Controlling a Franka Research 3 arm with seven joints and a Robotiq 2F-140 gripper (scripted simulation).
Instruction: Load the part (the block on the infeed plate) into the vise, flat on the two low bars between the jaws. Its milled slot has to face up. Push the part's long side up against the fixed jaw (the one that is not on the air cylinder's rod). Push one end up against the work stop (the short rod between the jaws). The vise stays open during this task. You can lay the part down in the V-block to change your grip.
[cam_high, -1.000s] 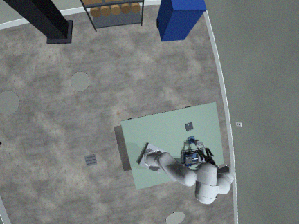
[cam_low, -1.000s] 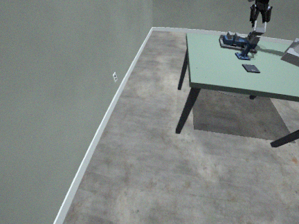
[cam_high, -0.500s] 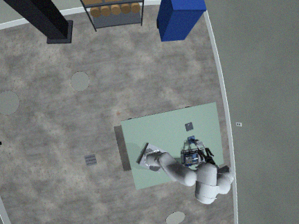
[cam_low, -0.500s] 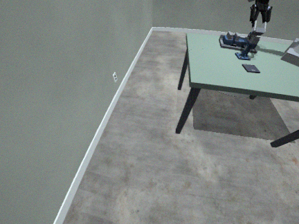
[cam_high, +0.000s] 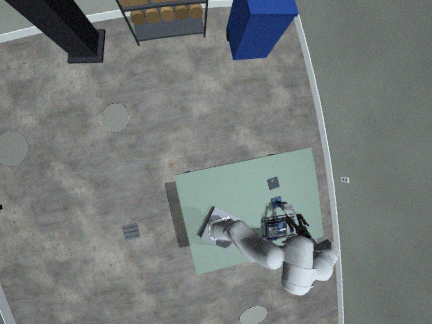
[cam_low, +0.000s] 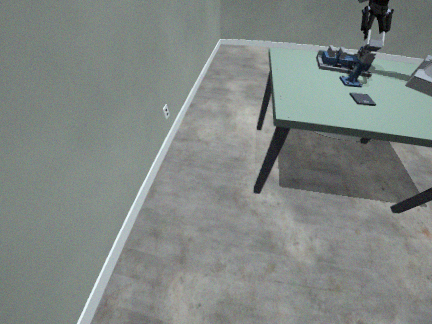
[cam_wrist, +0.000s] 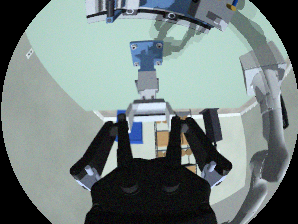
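Note:
My gripper is shut on the part, a small grey block. It holds the part above the table, just over the blue V-block. I cannot tell which way the part's slot faces. The blue and grey vise stands beyond the V-block with its jaws open. The dark infeed plate lies bare on the green table. In the top view the arm covers little of the vise.
The robot's base and a grey box stand at the far right of the table. The wall runs close along the table's side. A shelf rack and a blue cabinet stand far off on the floor.

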